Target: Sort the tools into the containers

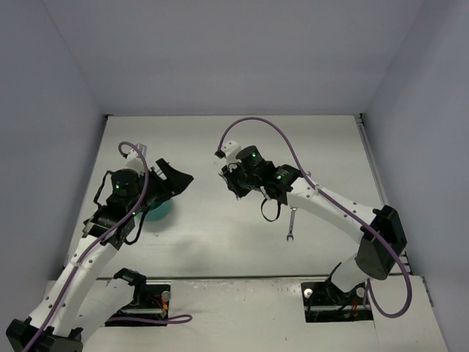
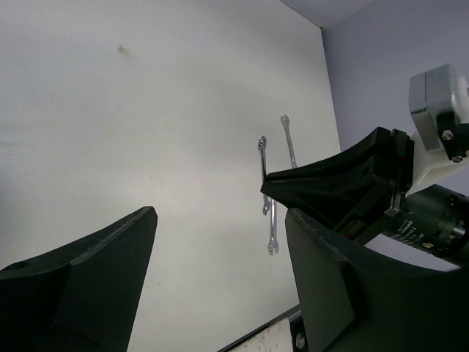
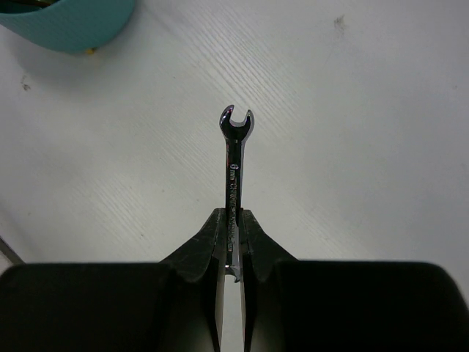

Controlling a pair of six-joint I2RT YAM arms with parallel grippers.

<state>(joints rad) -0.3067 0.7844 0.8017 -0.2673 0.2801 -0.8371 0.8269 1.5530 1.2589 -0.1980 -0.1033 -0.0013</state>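
Observation:
My right gripper is shut on a small silver wrench, which sticks straight out from the fingertips above the white table. In the top view this gripper hangs over the table's middle. The teal bowl is mostly hidden under my left arm; its rim shows in the right wrist view. My left gripper is open and empty above the table, just above the bowl in the top view. Another silver wrench lies on the table under my right arm. Three wrenches show in the left wrist view.
The right arm's black gripper body fills the right of the left wrist view, close to my left fingers. Grey walls enclose the table on three sides. The arm bases sit at the near edge.

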